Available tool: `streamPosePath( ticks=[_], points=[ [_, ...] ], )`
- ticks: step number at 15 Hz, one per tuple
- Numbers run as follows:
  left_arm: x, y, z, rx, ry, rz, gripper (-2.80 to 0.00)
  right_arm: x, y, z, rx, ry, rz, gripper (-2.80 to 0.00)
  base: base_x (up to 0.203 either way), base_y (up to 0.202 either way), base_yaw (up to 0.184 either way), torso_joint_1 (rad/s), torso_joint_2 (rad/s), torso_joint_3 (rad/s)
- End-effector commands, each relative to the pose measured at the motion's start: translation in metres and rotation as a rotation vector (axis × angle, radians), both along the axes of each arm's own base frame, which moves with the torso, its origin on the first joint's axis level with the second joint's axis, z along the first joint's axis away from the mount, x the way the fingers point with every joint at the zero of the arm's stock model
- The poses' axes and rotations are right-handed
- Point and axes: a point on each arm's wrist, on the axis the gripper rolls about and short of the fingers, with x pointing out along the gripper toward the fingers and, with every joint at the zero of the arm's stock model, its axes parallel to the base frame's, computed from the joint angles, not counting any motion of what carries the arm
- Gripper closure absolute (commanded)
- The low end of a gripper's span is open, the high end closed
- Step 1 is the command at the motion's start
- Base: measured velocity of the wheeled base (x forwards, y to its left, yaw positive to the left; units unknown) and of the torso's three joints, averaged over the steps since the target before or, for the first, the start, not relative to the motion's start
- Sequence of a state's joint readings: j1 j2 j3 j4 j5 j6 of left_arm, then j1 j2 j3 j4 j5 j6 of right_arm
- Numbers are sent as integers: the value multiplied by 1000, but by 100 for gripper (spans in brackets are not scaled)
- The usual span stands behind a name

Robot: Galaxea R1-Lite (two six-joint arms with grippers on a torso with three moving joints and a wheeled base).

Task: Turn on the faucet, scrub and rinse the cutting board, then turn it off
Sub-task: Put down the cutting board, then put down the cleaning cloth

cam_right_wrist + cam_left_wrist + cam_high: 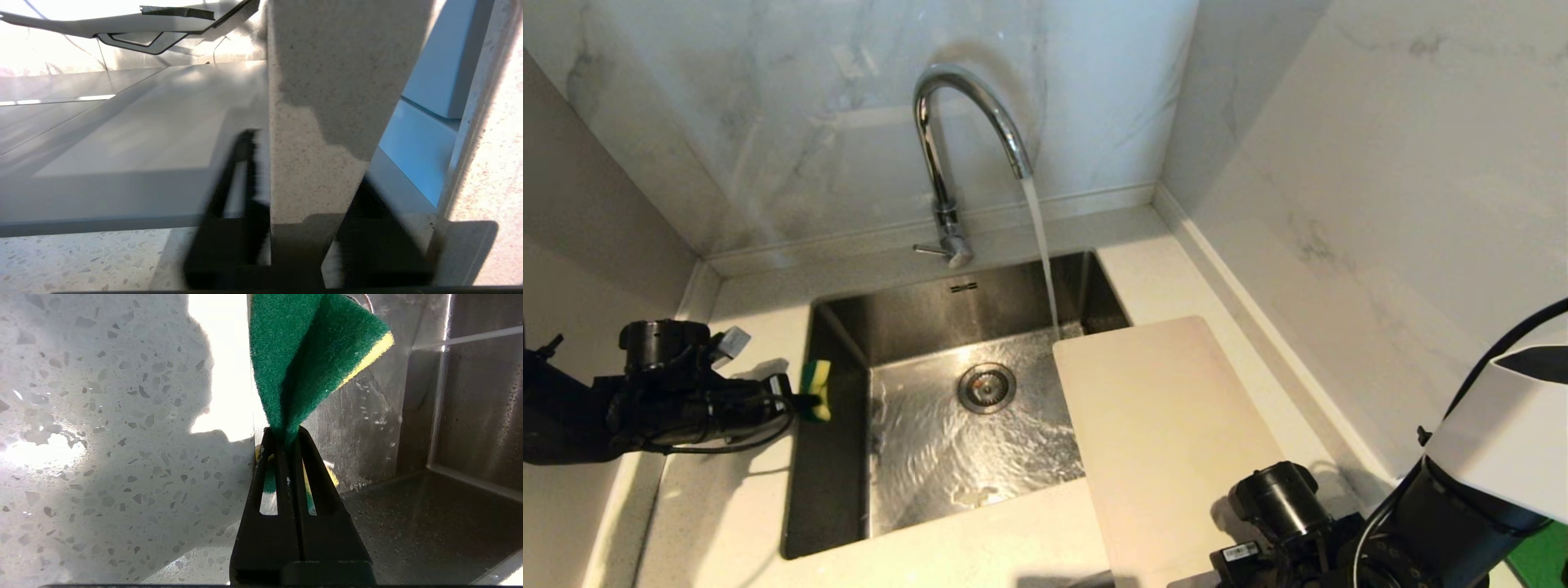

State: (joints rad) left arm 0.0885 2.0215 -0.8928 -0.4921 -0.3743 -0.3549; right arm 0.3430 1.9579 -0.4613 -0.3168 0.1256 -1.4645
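Lying lengthwise toward faucet (968, 155): cutting board (1168, 433) | left jaws clenched on sponge (817, 389) | right jaws: cannot tell

Cutting board (1168, 441) near end cut off by head view's bottom edge, right gripper (302, 212) fingers blurred, sponge (310, 363) top cropped in left wrist view

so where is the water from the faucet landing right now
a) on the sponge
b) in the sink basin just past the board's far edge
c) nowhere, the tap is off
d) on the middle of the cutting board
b: in the head view the stream from the faucet drops into the sink just beyond the far edge of the cutting board, while the sponge sits in the left claw at the sink's left rim.
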Motion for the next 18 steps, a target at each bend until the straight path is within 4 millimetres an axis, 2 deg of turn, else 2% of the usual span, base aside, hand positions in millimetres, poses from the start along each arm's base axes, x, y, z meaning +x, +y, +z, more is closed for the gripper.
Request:
streamPosePath(
  ticks=[1, 7, 14, 18],
  points=[
    [1, 0, 0, -3, -2, 1, 0, 0, 1, 1, 0, -6, 10, -280, 0, 0, 0, 0, 0, 0],
    [0, -2, 2, -5, -6, -5, 0, -3, 0, 10, 19, -36, 14, -280, 0, 0, 0, 0, 0, 0],
    [-2, -7, 3, -6, -5, -17, 0, -22, -6, 29, 48, -88, 20, -280, 0, 0, 0, 0, 0, 0],
    [-3, -7, 5, -6, -9, -17, 0, -25, -7, 41, 83, -136, 27, -280, 0, 0, 0, 0, 0, 0]
  ],
)
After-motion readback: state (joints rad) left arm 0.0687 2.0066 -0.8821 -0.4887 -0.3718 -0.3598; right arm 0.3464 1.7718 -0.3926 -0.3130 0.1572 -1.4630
